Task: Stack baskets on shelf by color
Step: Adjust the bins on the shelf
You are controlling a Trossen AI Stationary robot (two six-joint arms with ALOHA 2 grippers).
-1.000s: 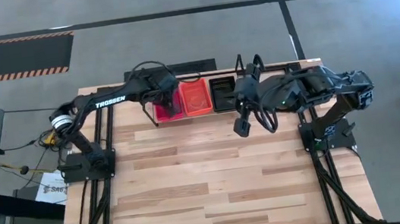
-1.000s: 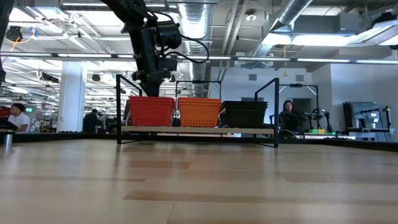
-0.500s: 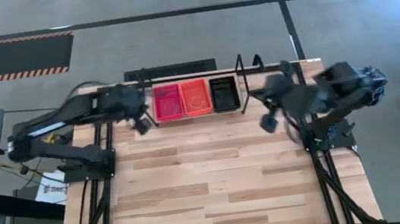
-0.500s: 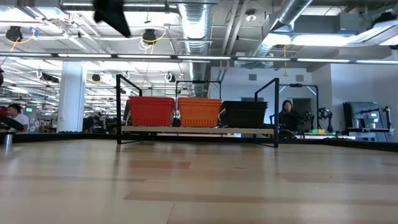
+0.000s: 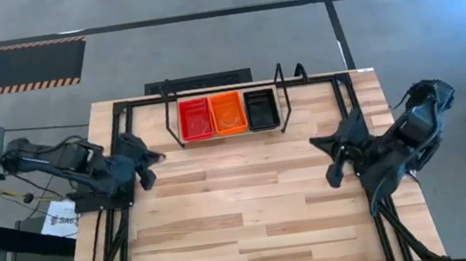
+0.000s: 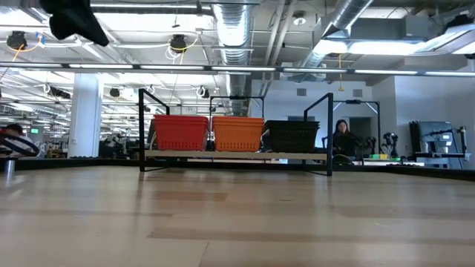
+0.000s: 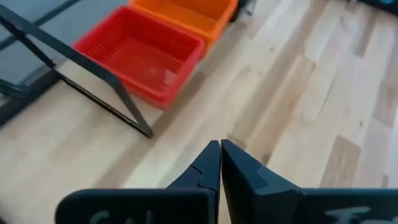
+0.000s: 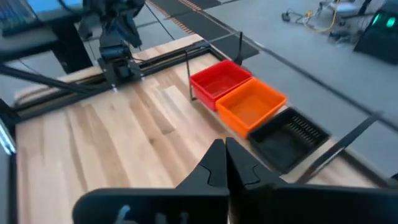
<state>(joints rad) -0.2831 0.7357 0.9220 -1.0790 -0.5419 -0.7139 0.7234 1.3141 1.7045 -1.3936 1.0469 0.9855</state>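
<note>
On the shelf [image 5: 227, 137] at the table's far edge stand the baskets side by side: a red one [image 5: 195, 119], an orange one [image 5: 228, 113] and a black one [image 5: 261, 109]. The low view shows them in a row on the board, red [image 6: 180, 133], orange [image 6: 237, 133], black [image 6: 292, 136]. My left gripper [image 5: 156, 158] hovers shut over the table's left side, holding nothing; its closed fingertips show in the left wrist view [image 7: 220, 146]. My right gripper [image 5: 315, 142] is shut and bare over the right side [image 8: 224, 144].
The shelf's black metal rods [image 5: 166, 112] rise at both ends of the board. The arms' base frames [image 5: 103, 200] stand at the table's left and right edges. Bare wood tabletop [image 5: 243, 209] lies between the arms and toward the near edge.
Both arms have drawn away from the shelf. My left gripper has swung from above the red basket toward the table's left edge and nearer side. My right gripper has moved from beside the black basket toward the right edge. The baskets have stayed in place.
</note>
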